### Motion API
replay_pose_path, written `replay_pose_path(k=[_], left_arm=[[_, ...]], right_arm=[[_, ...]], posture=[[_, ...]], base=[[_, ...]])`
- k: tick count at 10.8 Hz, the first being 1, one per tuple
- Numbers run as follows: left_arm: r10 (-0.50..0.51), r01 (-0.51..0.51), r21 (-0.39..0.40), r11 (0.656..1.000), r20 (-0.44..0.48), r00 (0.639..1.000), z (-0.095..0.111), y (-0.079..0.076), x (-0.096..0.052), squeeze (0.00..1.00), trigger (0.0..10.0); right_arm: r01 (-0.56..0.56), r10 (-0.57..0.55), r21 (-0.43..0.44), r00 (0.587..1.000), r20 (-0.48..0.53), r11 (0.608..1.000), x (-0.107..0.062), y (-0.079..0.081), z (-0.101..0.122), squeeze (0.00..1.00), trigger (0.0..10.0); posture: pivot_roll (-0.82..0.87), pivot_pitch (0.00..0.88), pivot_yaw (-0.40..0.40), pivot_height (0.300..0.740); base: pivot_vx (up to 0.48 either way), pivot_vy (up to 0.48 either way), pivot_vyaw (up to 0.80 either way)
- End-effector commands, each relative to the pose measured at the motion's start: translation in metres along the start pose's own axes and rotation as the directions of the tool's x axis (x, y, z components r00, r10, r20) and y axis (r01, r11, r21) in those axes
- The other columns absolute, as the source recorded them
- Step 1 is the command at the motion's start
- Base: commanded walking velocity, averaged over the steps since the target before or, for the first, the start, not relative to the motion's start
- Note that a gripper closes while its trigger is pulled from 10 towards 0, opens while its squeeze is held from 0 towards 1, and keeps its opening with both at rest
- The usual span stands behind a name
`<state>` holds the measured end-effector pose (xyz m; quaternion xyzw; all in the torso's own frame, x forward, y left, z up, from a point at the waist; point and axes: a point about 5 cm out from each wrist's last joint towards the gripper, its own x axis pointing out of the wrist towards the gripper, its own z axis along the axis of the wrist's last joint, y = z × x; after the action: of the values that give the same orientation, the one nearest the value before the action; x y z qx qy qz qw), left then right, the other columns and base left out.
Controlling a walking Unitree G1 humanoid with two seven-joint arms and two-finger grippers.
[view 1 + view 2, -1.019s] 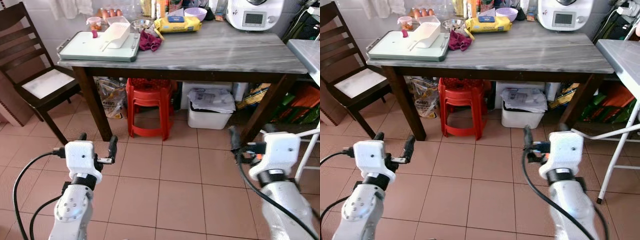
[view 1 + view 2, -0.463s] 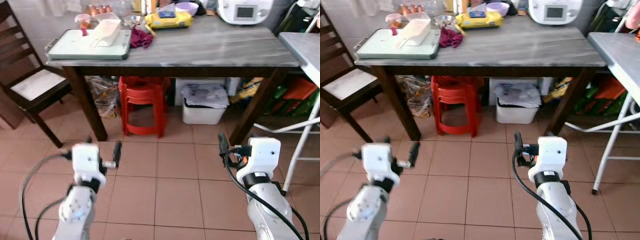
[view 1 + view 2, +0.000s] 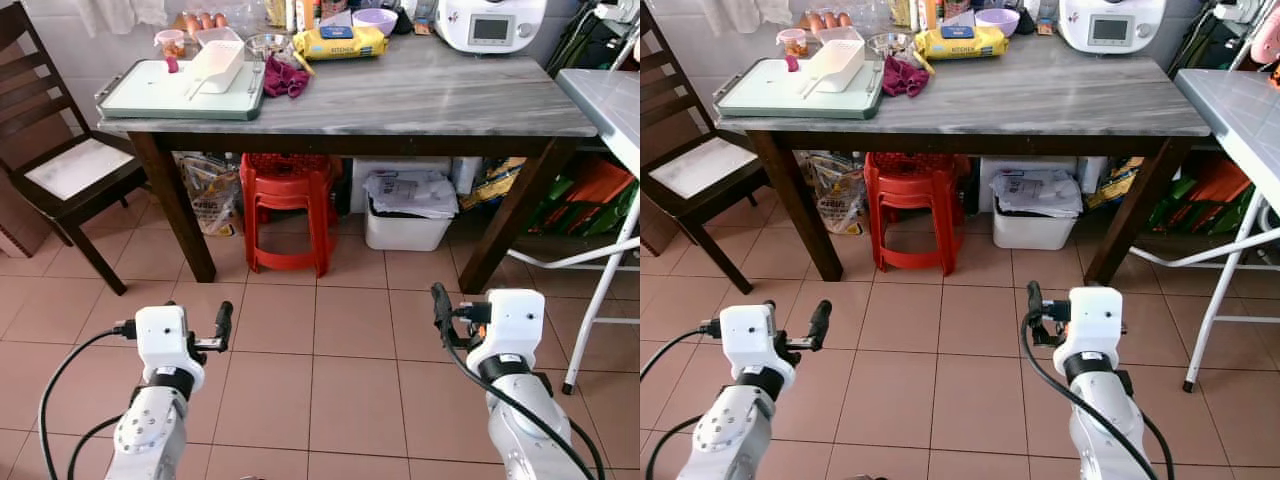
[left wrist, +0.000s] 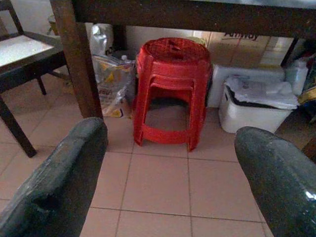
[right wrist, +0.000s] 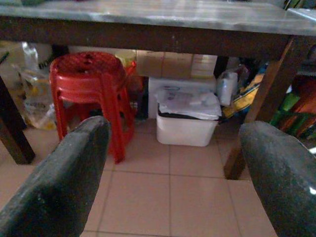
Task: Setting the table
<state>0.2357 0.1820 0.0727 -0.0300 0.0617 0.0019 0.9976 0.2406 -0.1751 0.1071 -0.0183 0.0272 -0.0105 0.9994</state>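
Observation:
A grey marble-topped table (image 3: pixel 430 95) stands ahead of me on dark wooden legs. On its left end lies a pale green tray (image 3: pixel 150 100) holding a white scoop-shaped container (image 3: pixel 218 65). Beside the tray are a magenta cloth (image 3: pixel 285 78), a metal bowl (image 3: pixel 266 43), a yellow wipes pack (image 3: pixel 338 42) and a purple bowl (image 3: pixel 374 20). My left gripper (image 3: pixel 197 312) and right gripper (image 3: pixel 490 300) are held at roughly table-top height, well short of the table. Both are open with nothing between their fingers.
A dark wooden chair (image 3: pixel 70 165) stands left of the table. Under the table are stacked red stools (image 3: pixel 290 205), a white bin (image 3: pixel 410 215) and bags. A white appliance (image 3: pixel 490 22) sits at the table's back right. A second table (image 3: pixel 612 100) with white legs stands at the right.
The whole view swayed and blurred as the camera moved, then settled on much the same scene. Both grippers sit slightly lower in the picture and stay open.

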Motion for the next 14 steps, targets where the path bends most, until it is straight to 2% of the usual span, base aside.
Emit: replay_pose_path(k=[1,2,4,5,8,12,14], left_arm=[[0.029,-0.029,0.038,0.999,0.004,1.000,0.001,0.004,0.001,0.00,10.0],[0.017,-0.017,0.024,1.000,-0.004,1.000,0.000,0.003,0.000,0.00,10.0],[-0.013,0.013,0.000,1.000,0.038,0.999,0.004,-0.003,0.001,0.00,10.0],[0.037,-0.033,-0.033,0.999,0.115,0.993,0.015,0.001,0.003,0.00,10.0],[0.040,-0.031,-0.052,0.998,0.186,0.982,0.019,0.000,0.005,0.00,10.0],[0.031,-0.024,-0.042,0.999,0.182,0.983,0.015,-0.003,0.004,0.00,10.0],[0.010,-0.009,-0.012,1.000,0.167,0.986,0.013,-0.005,0.005,0.00,10.0]], right_arm=[[-0.001,0.001,-0.013,1.000,-0.012,1.000,0.001,-0.001,-0.003,0.00,10.0],[0.000,-0.001,-0.031,1.000,-0.003,1.000,0.002,0.000,-0.003,0.00,10.0],[-0.036,0.038,-0.045,0.999,0.037,0.998,0.001,0.005,0.002,0.00,10.0],[-0.046,0.060,-0.103,0.989,0.134,0.994,-0.001,0.007,0.016,0.00,10.0],[-0.018,0.032,-0.091,0.988,0.149,0.996,0.000,0.004,0.017,0.00,10.0],[-0.023,0.034,-0.076,0.988,0.148,0.997,0.000,0.005,0.016,0.00,10.0],[-0.020,0.030,-0.072,0.989,0.143,0.997,0.001,0.004,0.015,0.00,10.0]], posture=[[0.00,0.081,0.010,0.740],[0.00,0.081,0.010,0.740],[0.00,0.078,0.013,0.740],[0.00,0.078,0.012,0.740],[-0.01,0.072,0.011,0.740],[-0.01,0.074,0.011,0.740],[-0.01,0.075,0.011,0.740]], base=[[0.000,0.000,0.00],[0.000,0.000,0.00],[0.000,0.000,0.00],[0.000,0.000,0.00],[0.000,0.000,0.00],[0.000,0.000,0.00],[0.000,0.000,0.00]])
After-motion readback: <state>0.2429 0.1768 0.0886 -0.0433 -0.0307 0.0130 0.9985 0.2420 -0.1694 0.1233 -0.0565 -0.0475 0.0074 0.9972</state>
